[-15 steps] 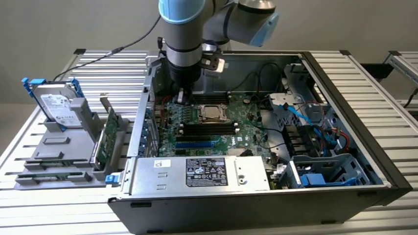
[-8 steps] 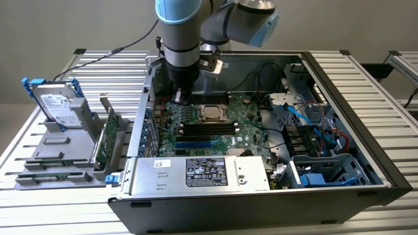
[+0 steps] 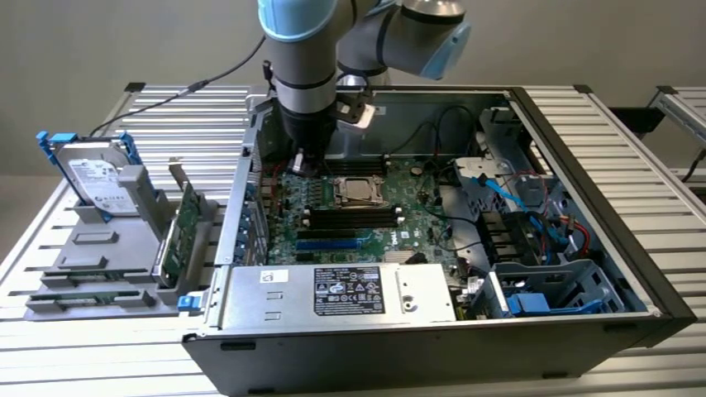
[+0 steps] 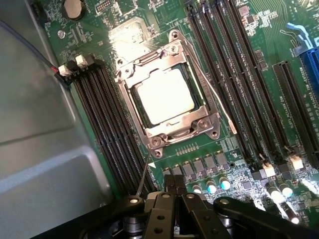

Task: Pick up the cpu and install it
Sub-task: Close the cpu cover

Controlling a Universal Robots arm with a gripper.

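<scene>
The cpu is a small square chip with a dull silver top. It lies flat in the motherboard socket, with the socket's metal frame around it. In the exterior view the cpu sits in the middle of the green board inside the open computer case. My gripper is shut with nothing between its fingers. It hangs just above the board, a short way off one edge of the socket and not touching the chip. The exterior view puts my gripper to the left of the socket, close to the case's left wall.
Black memory slots run along both sides of the socket. The grey case wall is close by the gripper. Outside the case stand a hard drive in a blue bracket and green cards. The power supply and cables crowd the case.
</scene>
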